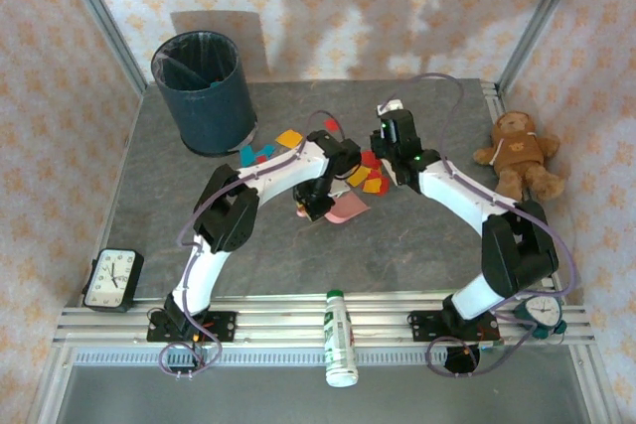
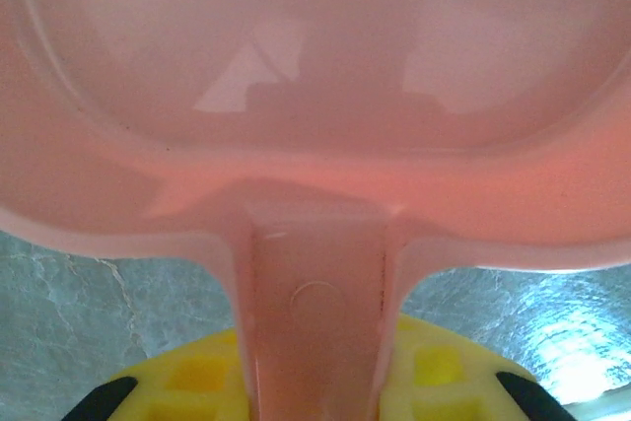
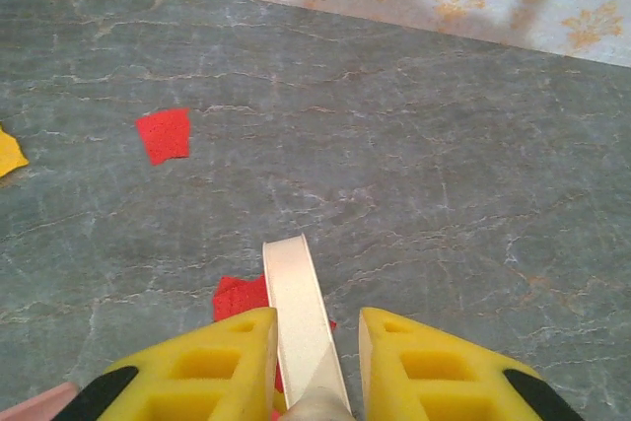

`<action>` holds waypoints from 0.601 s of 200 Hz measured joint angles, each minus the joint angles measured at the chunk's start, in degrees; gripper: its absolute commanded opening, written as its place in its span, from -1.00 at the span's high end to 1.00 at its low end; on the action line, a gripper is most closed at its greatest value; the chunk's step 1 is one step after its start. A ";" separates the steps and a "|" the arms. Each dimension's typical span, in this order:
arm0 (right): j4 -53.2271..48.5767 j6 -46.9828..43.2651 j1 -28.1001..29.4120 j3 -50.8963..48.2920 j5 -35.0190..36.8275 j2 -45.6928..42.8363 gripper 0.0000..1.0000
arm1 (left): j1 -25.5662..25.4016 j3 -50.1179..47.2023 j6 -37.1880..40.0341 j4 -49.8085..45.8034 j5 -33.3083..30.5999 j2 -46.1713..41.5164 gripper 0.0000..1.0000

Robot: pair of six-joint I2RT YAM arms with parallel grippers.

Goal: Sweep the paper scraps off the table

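Note:
My left gripper (image 1: 316,204) (image 2: 315,382) is shut on the handle of a pink dustpan (image 1: 348,210) (image 2: 315,76), whose pan lies flat on the table (image 1: 417,245). My right gripper (image 1: 381,168) (image 3: 315,342) is shut on a white tool handle (image 3: 296,293) that sticks out between the yellow fingers (image 3: 217,362). Paper scraps lie between the two arms: several red and yellow-orange scraps (image 1: 289,137); teal scraps (image 1: 256,154) lie behind the left arm, near the bin. In the right wrist view one red scrap (image 3: 164,134) lies ahead to the left and another red scrap (image 3: 240,295) lies under the handle.
A dark blue round bin (image 1: 204,91) stands at the back left. A teddy bear (image 1: 519,153) sits at the right edge. A clock (image 1: 112,279) lies at the near left, and a white bottle (image 1: 340,337) rests on the front rail.

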 measured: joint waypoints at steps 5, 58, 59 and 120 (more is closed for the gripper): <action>-0.04 0.20 0.20 0.00 -0.07 0.00 1.00 | 0.09 0.37 0.00 -0.09 0.07 0.26 1.00; -0.66 2.38 1.97 0.00 -0.92 0.00 1.00 | 0.35 4.81 -0.13 -0.98 0.66 3.06 1.00; -0.66 2.38 1.99 0.00 -0.92 0.00 1.00 | 0.35 4.87 -0.13 -1.01 0.68 3.10 1.00; -1.38 4.79 2.27 0.00 -1.92 -0.15 1.00 | 0.92 7.58 -0.13 -3.21 0.85 4.96 1.00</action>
